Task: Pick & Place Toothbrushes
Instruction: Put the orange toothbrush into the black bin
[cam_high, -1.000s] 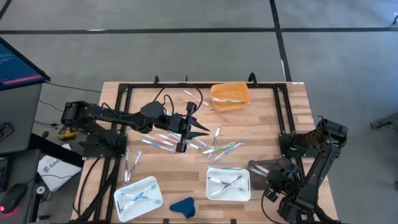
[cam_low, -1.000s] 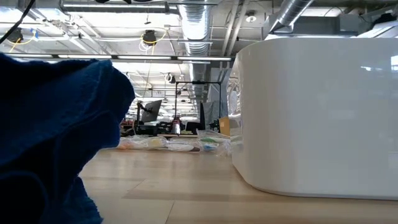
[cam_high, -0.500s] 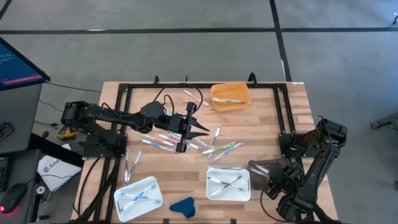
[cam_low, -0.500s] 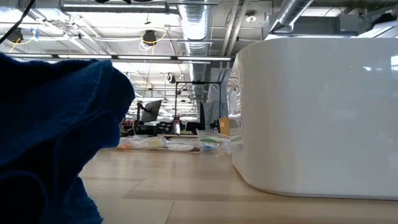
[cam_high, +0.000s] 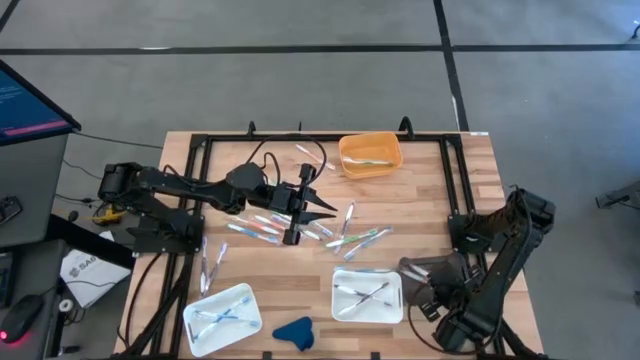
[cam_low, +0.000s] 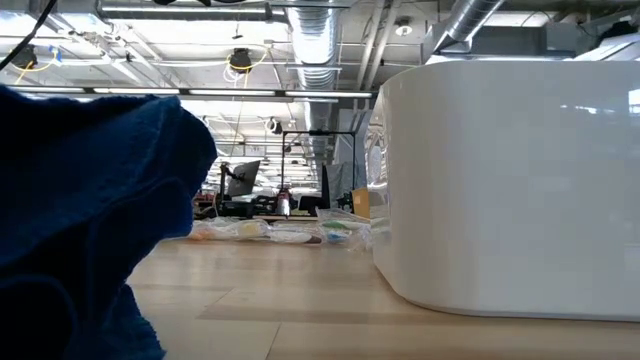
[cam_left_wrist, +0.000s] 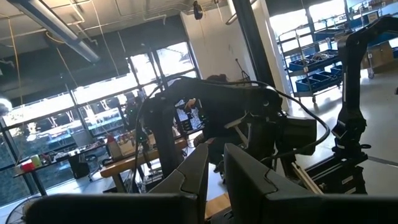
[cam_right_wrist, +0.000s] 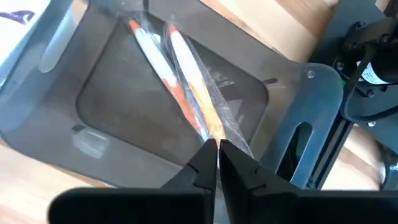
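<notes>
Several toothbrushes (cam_high: 345, 238) lie loose on the wooden table's middle; more lie in two white trays (cam_high: 222, 317) (cam_high: 367, 294) and an orange bin (cam_high: 370, 153). My left gripper (cam_high: 325, 208) (cam_left_wrist: 214, 165) hangs above the loose ones, pointing toward the table's right; its fingers are a narrow gap apart with nothing between them. My right gripper (cam_right_wrist: 217, 149) points down, shut, over a grey tray (cam_right_wrist: 118, 106) at the near right. Two orange-and-white wrapped toothbrushes (cam_right_wrist: 186, 81) lie in that tray. My right gripper's shut fingertips (cam_right_wrist: 205, 158) stand right over the near end of the wrapped toothbrushes (cam_right_wrist: 211, 130), coming from above. I cannot tell whether they touch the wrapper. The toothbrushes lie flat on the grey tray's floor.
A blue cloth lump (cam_high: 293, 331) (cam_low: 90, 230) sits at the near edge between the white trays. A black frame (cam_high: 300, 137) runs round the table's far part, and a black cable (cam_high: 262, 158) loops by the left arm. Bare wood shows at the far right.
My right arm has shifted a little at the grey tray, its wrist drawing toward the table's near edge and turning somewhat. Nothing on the table has visibly moved.
</notes>
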